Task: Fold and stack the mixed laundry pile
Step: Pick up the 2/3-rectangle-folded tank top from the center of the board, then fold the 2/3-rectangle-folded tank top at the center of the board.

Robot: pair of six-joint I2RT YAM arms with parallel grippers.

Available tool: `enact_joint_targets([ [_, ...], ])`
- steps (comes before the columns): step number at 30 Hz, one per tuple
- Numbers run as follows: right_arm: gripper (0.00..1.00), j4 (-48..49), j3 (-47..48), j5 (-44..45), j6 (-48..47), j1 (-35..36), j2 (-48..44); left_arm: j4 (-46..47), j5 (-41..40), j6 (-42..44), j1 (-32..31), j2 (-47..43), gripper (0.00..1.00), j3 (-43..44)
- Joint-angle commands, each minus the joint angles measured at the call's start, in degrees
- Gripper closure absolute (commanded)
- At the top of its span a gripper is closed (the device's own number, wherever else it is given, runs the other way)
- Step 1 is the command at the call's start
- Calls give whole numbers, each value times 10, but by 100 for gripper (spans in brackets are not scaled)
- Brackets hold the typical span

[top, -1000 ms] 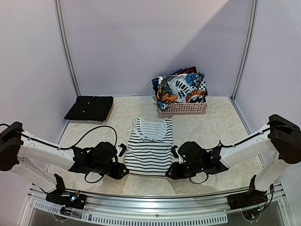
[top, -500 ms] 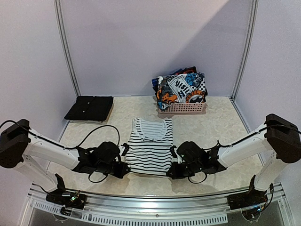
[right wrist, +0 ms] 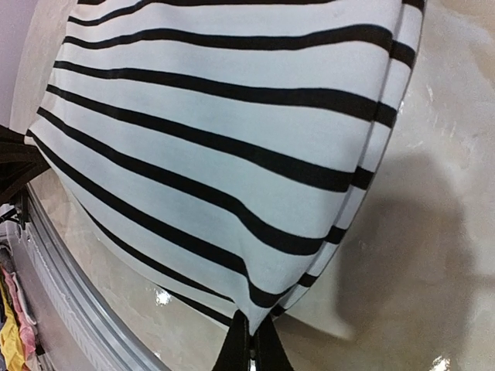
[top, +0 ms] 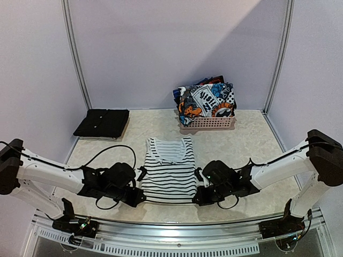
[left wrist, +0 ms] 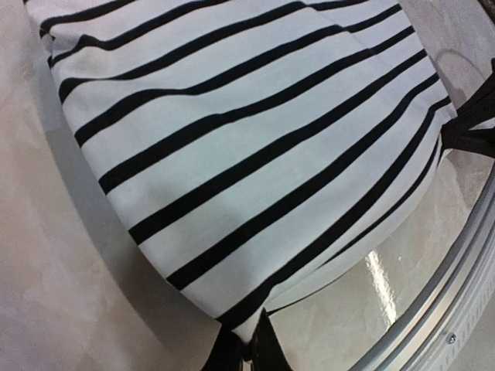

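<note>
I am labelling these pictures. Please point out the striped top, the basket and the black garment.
striped top [top: 170, 174], top external view, middle of its front.
basket [top: 208, 122], top external view, its front wall.
black garment [top: 102, 122], top external view, its middle.

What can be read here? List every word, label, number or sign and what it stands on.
On the graphic-print garment in the pink basket: large dark letters on a white panel, too small and blurred to read.
On the striped top: no text in any view.
On the folded black garment: none visible.
</note>
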Motion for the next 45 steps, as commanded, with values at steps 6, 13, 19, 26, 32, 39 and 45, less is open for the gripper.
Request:
enact_joint_targets([
  [6,100,-107,4,1,-4,21,-55,-111,-22,-31,-48,-41,100,33],
  [13,100,-200,41,35,5,52,-97,-193,-39,-54,-89,-95,100,68],
  [19,100,-287,73,78,9,61,-150,-242,-48,-55,-96,-145,100,83],
  [26,100,-370,148,143,-15,61,-152,-268,-90,-34,-94,-161,100,127],
  [32,100,-455,228,257,-24,61,-136,-277,-119,-18,-64,-167,100,151],
  [39,100,-490,292,299,-45,34,-99,-286,-123,11,3,-179,100,160],
  [45,100,-491,337,314,-70,-2,-59,-257,-131,30,60,-168,100,170],
])
